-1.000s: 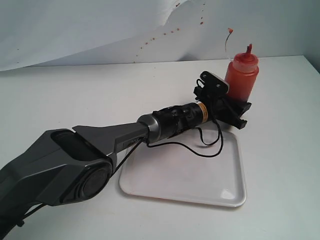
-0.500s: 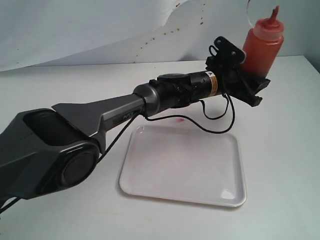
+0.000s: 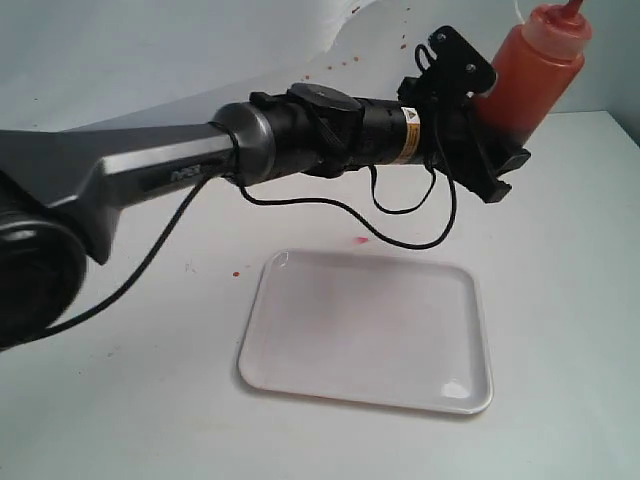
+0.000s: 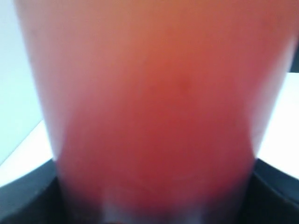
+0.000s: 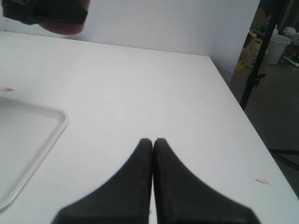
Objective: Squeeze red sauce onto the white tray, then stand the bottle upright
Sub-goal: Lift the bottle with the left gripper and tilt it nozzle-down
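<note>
The bottle [image 3: 537, 72], orange-red and translucent, hangs high above the table's back right, tilted a little, its nozzle cut off by the picture's top edge. My left gripper [image 3: 497, 140] is shut on its lower part. Red sauce [image 4: 154, 121] shows through the bottle wall, which fills the left wrist view. The white tray [image 3: 370, 330] lies flat on the table below and nearer the front, with no sauce seen on it. In the right wrist view my right gripper [image 5: 153, 142] is shut on nothing, high over the table beside the tray's corner [image 5: 32, 135].
Faint red specks mark the table behind the tray [image 3: 360, 241] and the white backdrop [image 3: 330, 68]. A black cable [image 3: 420, 235] loops under the left wrist. The table's edge [image 5: 243, 121] drops off past the right gripper, with a stand [image 5: 257, 70] beyond.
The left arm has lifted the bottle off the table, up and to the right, from beside the tray's back edge to near the top of the exterior view.
</note>
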Controlling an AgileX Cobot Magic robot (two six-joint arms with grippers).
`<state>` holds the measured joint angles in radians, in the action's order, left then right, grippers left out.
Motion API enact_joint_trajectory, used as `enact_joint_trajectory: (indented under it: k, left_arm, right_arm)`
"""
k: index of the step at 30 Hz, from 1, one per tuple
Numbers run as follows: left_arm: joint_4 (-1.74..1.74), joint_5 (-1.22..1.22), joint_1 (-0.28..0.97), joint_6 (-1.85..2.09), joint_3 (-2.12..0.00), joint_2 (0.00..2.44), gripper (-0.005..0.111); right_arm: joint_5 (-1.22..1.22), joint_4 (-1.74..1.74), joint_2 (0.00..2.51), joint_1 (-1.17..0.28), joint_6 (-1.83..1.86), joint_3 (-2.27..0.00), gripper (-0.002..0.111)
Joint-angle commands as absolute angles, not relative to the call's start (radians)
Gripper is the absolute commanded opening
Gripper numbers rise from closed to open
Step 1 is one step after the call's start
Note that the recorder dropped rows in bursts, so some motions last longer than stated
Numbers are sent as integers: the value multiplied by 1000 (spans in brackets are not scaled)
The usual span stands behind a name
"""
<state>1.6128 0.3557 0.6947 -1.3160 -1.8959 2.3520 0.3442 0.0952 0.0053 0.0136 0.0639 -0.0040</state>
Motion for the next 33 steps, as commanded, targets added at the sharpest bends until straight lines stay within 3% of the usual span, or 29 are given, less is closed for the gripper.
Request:
enact_joint_trajectory:
  k: [1,11,17,33]
  left_arm:
    - [1639,321,697,-1324,-1737,2182,0]
    - [1685,55,697,-1218,-1264,1803,0]
    - [1744,16,697,-1218,-1023,1588,0]
    - [1744,-61,697,-1218,-737,1284,0]
  right_arm:
    - [341,92,0,19,67,0,0]
    - [341,92,0,19,67,0,0]
    - [341,92,0,19,67,0,0]
    - [341,92,0,19,67,0,0]
